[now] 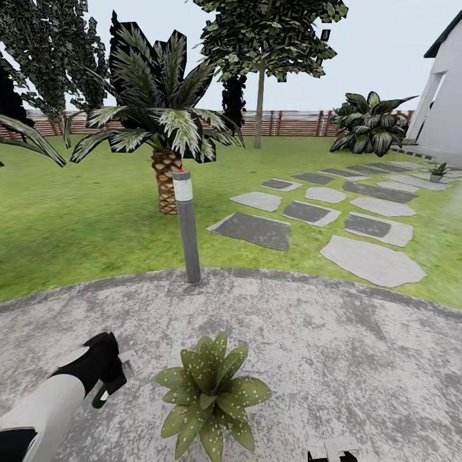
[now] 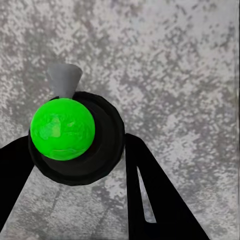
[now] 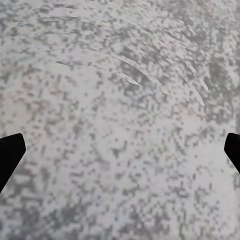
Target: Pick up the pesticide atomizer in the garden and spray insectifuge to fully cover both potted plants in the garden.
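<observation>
We see the left claw (image 1: 110, 385) at the lower left of the head view, closed around the pesticide atomizer (image 1: 99, 399), of which only a small dark green bit shows below the black fingers. In the left wrist view the atomizer (image 2: 75, 137) sits between the two black fingers (image 2: 150, 200), seen end-on: a round black body, a bright green disc on its face, and a pale grey trigger nozzle poking out beyond it toward the paving.

The right claw (image 1: 332, 453) shows as a sliver at the bottom edge of the head view. In the right wrist view its dark fingertips (image 3: 10, 152) sit at the far side edges of the frame, so we record it as spread wide, nothing between them, above speckled grey paving.

Bottom centre of the head view: one potted plant (image 1: 208, 391), a low rosette of pointed, pale-spotted green leaves, on the round paved patch (image 1: 359, 359); pot hidden by foliage.

Mid-frame: grey bollard lamp (image 1: 187, 228) at the patch edge; palm (image 1: 163, 128) behind it.

Right of centre: stepping stones (image 1: 308, 212) across the lawn (image 1: 77, 224).

Far right: second potted plant (image 1: 439, 172), tiny. Beyond it, striped bush (image 1: 369, 125) and wooden fence (image 1: 289, 122).
</observation>
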Controlling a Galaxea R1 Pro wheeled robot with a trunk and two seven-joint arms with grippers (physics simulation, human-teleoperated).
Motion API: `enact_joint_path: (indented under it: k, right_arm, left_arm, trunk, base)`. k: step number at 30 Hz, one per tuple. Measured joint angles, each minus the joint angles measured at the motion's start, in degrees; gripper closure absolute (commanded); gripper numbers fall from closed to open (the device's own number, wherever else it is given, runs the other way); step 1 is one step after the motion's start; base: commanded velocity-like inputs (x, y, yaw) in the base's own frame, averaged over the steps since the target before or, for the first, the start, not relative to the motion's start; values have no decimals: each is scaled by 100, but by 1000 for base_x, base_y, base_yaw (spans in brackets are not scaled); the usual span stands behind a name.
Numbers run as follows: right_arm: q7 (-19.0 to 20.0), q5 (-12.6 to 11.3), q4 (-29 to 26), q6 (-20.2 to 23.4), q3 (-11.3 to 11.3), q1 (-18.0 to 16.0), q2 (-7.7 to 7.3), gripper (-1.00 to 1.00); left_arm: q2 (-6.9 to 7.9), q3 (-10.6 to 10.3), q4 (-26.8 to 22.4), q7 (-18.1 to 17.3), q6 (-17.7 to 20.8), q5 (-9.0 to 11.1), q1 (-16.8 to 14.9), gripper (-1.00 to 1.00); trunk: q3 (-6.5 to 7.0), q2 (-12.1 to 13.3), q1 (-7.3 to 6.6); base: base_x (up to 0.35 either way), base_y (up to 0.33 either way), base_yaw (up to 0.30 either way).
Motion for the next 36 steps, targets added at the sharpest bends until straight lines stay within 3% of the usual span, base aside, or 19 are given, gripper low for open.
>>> enact_joint_path:
  k: [4,10,16,20,26,29,33,36]
  right_arm:
    - [0,0,0,0,-2,0,0,-100]
    - [0,0,0,0,5,0,2,-100]
    - [8,0,0,0,6,0,12,-100]
    - [3,8,-7,0,0,0,6,-100]
    - [-13,7,-17,0,-4,0,-26,-100]
    - [-16,8,-17,0,-3,0,-43,-100]
    - [-17,8,-11,-4,-3,0,-49,-100]
    - [-18,14,2,-9,2,0,-53,-100]
  left_arm:
    - [-14,5,23,-16,-32,29,3,100]
    - [93,17,242,-26,-138,26,26,100]
    - [37,37,261,-93,-259,21,29,100]
    - [73,17,122,-786,-393,19,15,100]
    - [31,19,65,-998,-499,44,3,100]
    - [44,17,29,-1815,-495,70,-57,100]
    - [20,15,-177,-2296,-435,73,-82,100]
    - [35,9,-286,-2936,-402,38,-257,100]
  trunk:
    - [0,0,0]
    - [0,0,0]
    - [0,0,0]
    - [0,0,0]
    - [0,0,0]
    - [0,0,0]
    - [0,0,0]
    - [1,0,0]
  base:
    - [0,0,0]
    - [0,0,0]
    - [0,0,0]
    - [0,0,0]
    - [0,0,0]
    - [0,0,0]
    - [0,0,0]
    - [0,-72,0]
